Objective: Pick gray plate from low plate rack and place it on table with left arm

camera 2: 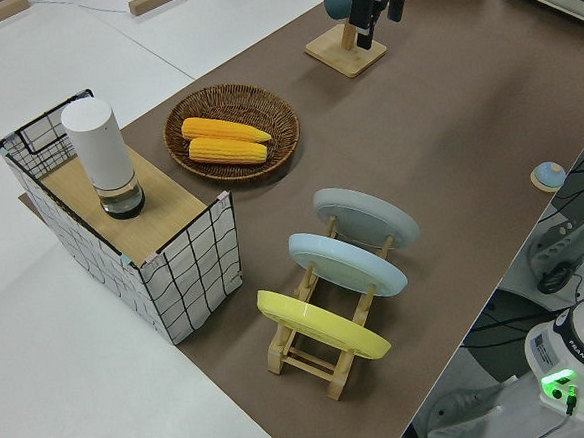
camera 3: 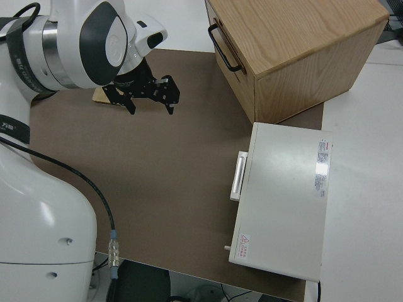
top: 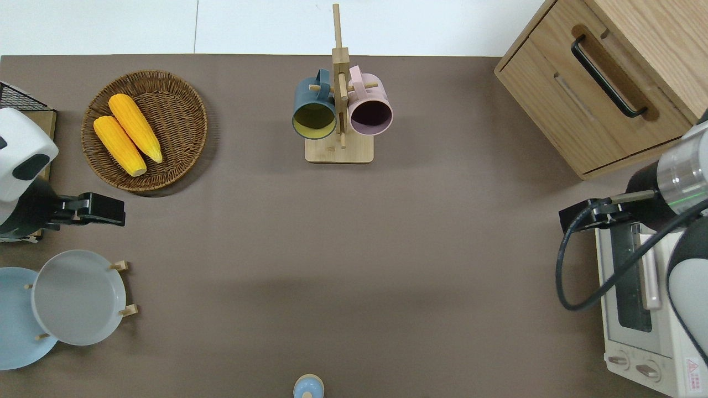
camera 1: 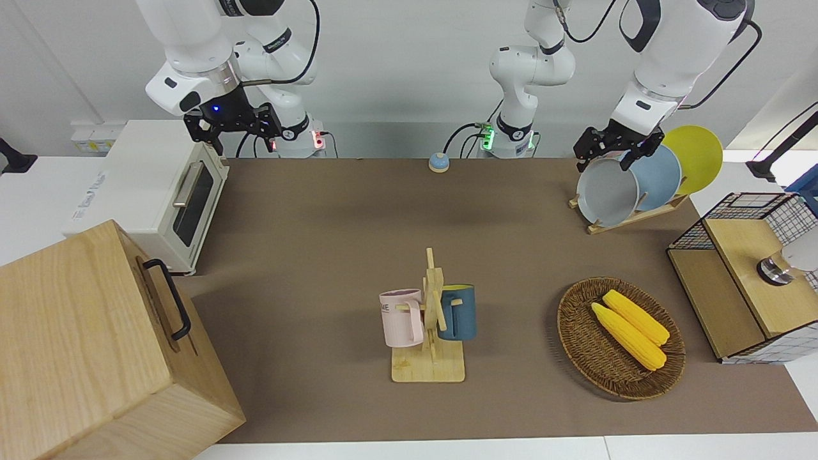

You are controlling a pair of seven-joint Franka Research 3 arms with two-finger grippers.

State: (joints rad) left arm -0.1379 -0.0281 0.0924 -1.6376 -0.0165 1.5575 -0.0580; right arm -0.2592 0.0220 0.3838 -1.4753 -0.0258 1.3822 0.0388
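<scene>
The gray plate (camera 1: 607,191) stands in the slot of the low plate rack (camera 1: 629,219) that lies farthest from the robots, at the left arm's end of the table (camera 1: 319,223). It also shows in the overhead view (top: 77,298) and the left side view (camera 2: 365,217). My left gripper (camera 1: 604,165) is open and empty, up in the air. In the overhead view the left gripper (top: 110,210) is over bare table between the rack (top: 130,310) and the wicker basket. The right gripper (camera 1: 236,137) is open and parked.
A light blue plate (camera 1: 661,176) and a yellow plate (camera 1: 696,156) fill the rack's other slots. A wicker basket with corn (top: 145,130), a mug stand (top: 338,110), a wire basket (camera 1: 741,281), a toaster oven (camera 1: 160,191) and a wooden cabinet (camera 1: 96,345) stand around.
</scene>
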